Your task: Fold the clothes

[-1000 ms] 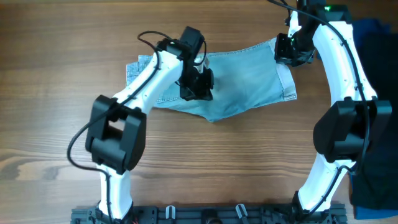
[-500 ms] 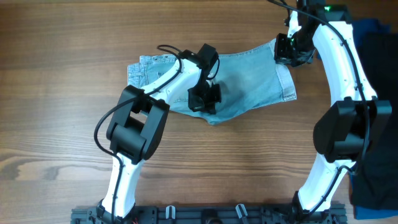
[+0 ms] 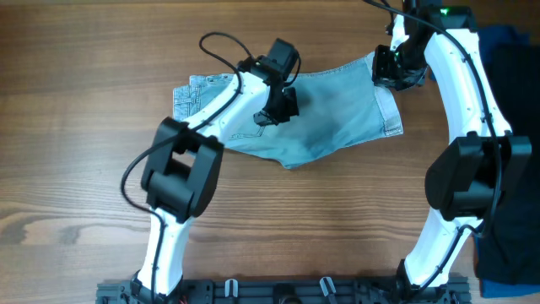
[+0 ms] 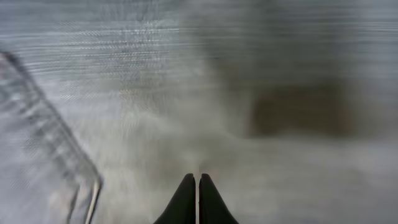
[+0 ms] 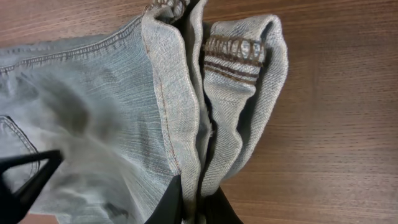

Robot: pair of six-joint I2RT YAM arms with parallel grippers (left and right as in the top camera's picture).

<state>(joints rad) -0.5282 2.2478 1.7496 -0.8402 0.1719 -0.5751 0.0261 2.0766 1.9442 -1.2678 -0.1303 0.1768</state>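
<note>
Denim shorts [image 3: 337, 110] lie partly on the table [image 3: 84, 169]; right tool [image 5: 194, 204] pinches a cuffed hem, left tool [image 4: 197, 199] sits closed over the fabric's middle.

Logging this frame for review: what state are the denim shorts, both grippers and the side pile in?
denim shorts: partly on the table, one cuffed end bunched and pinched.
left gripper: shut, over the denim, nothing visibly held.
right gripper: shut on the denim shorts' bunched cuff.
dark garments: heaped beside the right arm, untouched.
</note>
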